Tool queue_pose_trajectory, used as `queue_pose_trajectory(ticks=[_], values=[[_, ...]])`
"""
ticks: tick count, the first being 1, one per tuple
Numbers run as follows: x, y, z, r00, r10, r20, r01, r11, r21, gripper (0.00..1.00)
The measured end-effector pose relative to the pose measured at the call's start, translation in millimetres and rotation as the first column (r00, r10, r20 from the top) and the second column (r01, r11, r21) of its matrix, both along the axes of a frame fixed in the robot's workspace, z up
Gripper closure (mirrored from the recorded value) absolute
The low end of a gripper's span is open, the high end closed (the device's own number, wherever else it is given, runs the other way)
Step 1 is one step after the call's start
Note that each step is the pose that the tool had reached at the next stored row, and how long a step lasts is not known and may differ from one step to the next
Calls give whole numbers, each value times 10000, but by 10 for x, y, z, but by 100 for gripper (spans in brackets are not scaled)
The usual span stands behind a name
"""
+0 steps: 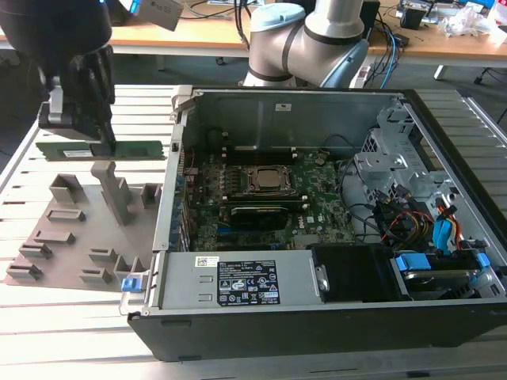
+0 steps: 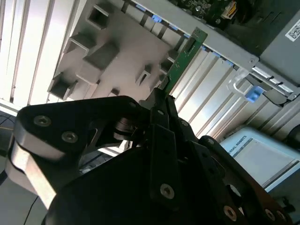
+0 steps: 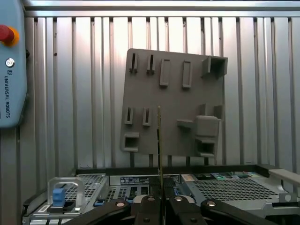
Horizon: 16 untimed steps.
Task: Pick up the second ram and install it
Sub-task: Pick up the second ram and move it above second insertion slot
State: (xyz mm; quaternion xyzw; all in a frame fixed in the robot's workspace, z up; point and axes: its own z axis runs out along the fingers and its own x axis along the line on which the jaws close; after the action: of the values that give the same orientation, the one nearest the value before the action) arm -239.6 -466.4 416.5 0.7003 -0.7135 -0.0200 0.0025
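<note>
The second ram (image 1: 103, 149), a long green stick with a white label, hangs level above the grey fixture tray (image 1: 79, 229) at the exterior view's left. My gripper (image 1: 101, 136) is shut on it from above. In the second wrist view the ram (image 2: 183, 58) sticks out past the black fingers (image 2: 159, 105) over the tray (image 2: 117, 56). In the first wrist view the ram (image 3: 159, 140) is seen edge-on, rising from my gripper (image 3: 159, 204) in front of the tray (image 3: 173, 93). The open computer case (image 1: 412, 107) lies to the exterior view's right, its motherboard and processor socket (image 1: 269, 180) exposed.
Upright blocks (image 1: 119, 194) stand on the tray just under the ram. The case's side wall (image 1: 170, 190) rises between tray and motherboard. A black card (image 1: 257, 212) sits below the socket; drive cage and cables (image 1: 428, 222) fill the right. A teach pendant (image 3: 11, 70) lies on the slatted table.
</note>
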Motion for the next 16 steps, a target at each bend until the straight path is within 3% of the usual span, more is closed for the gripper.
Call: queue_pose_trajectory(ticks=[10,13,16], values=[[383,2,0,10000,7,0,-7,10000,1,86],[561,3,0,10000,6,-1,-6,10000,1,86],[649,4,0,10000,6,-2,-6,10000,1,86]])
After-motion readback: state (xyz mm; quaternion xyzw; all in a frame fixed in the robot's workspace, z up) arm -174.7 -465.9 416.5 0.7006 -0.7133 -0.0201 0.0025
